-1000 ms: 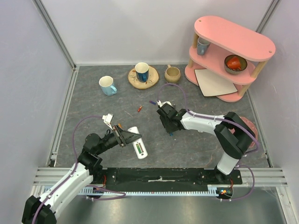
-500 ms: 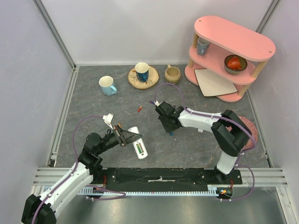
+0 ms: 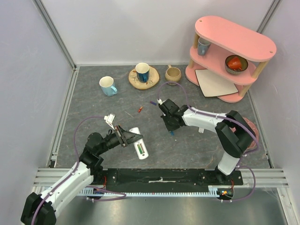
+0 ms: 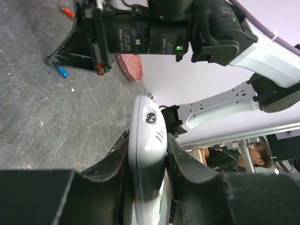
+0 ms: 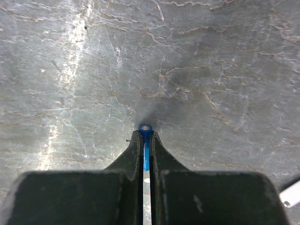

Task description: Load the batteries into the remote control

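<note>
the right pincer was pressed tight on a tiny thin blue battery, low over the grey stone-look table. the left pincer pinched the slim white plastic remote control by its sides, near the front of the table. a tiny red battery lay by itself farther back.

Floor: dark grey, stone-veined mat, with pale glare streaks in the right wrist view. Walls: plain white panels on three sides, joined by aluminium corner posts. Furniture: pink three-tier shelf on wooden pillars, upper right of the frame.
</note>
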Available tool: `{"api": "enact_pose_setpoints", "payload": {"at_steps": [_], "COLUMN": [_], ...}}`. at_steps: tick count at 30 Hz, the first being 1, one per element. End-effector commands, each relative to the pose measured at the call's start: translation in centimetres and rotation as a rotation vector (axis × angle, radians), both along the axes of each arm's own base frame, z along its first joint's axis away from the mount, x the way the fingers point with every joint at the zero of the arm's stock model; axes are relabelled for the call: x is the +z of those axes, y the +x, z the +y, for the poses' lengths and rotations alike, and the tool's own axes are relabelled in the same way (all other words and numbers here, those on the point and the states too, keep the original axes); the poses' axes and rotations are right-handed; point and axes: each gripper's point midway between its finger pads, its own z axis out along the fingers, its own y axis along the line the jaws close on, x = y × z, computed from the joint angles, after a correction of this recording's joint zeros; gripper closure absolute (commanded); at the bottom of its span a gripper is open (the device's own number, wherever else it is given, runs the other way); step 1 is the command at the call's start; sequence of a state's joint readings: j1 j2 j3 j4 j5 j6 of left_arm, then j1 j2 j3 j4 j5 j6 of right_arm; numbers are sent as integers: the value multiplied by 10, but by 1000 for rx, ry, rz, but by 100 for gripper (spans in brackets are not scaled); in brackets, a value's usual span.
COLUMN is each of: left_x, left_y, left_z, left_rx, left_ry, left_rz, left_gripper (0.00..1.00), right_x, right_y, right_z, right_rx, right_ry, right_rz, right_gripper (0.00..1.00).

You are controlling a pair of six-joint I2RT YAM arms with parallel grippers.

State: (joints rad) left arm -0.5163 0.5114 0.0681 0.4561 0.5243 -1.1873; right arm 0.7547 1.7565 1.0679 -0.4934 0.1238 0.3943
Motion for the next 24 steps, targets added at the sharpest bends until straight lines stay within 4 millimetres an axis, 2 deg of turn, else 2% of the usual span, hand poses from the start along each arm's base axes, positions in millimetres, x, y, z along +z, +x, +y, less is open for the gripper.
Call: {"api": "enact_pose_setpoints", "payload": {"at_steps": [1,2,4,5,6,8,9,10,11,12,13,14,15,17,18,19,20,21,22,24], "left_x": [22,27,37,39,46,52,56,62,67,69,74,77,74,80,74,74,83,81,77,80], "left_y": [11,13,17,22,25,32,38,41,44,50,53,56,59,59,62,63,59,59,61,60], "left_z": [-1,-3,-5,-7,-8,-9,-7,-5,-3,1,2,4,2,-2,-5,-7,-7,-9,-11,-13], "left_rx": [26,26,29,30,41,61,96,117,143,191,208,227,229,207,199,191,175,168,163,151], "left_ry": [-27,-34,-57,-60,-79,-98,-114,-142,-161,-177,-193,-203,-199,-219,-214,-229,-263,-267,-265,-281], "left_rz": [-90,-91,-113,-96,-114,-105,-110,-124,-133,-133,-141,-145,-137,-134,-113,-99,-129,-120,-100,-112], "left_gripper": [98,98,98,98,98,98,98,98,98,98,98,98,98,98,98,98,98,98,98,98], "right_x": [54,82,116,152,164,208,211,232,237,234,253,250,255,263,262,259,262,263,264,263], "right_y": [10,13,10,9,1,-7,-16,-23,-29,-40,-46,-53,-66,-72,-82,-82,-84,-92,-92,-94], "right_z": [12,17,28,33,37,41,42,43,43,46,48,49,57,64,73,77,81,87,92,98], "right_rx": [-29,-35,-20,-16,-5,-17,-20,-24,-23,-5,-2,-1,29,58,96,99,108,135,138,150], "right_ry": [133,201,290,381,413,538,554,632,659,680,755,774,808,799,787,762,758,759,765,767], "right_rz": [-113,-176,-248,-333,-369,-476,-498,-536,-546,-540,-577,-574,-574,-595,-589,-601,-615,-617,-622,-623], "right_gripper": [100,100,100,100,100,100,100,100,100,100,100,100,100,100,100,100,100,100,100,100]}}
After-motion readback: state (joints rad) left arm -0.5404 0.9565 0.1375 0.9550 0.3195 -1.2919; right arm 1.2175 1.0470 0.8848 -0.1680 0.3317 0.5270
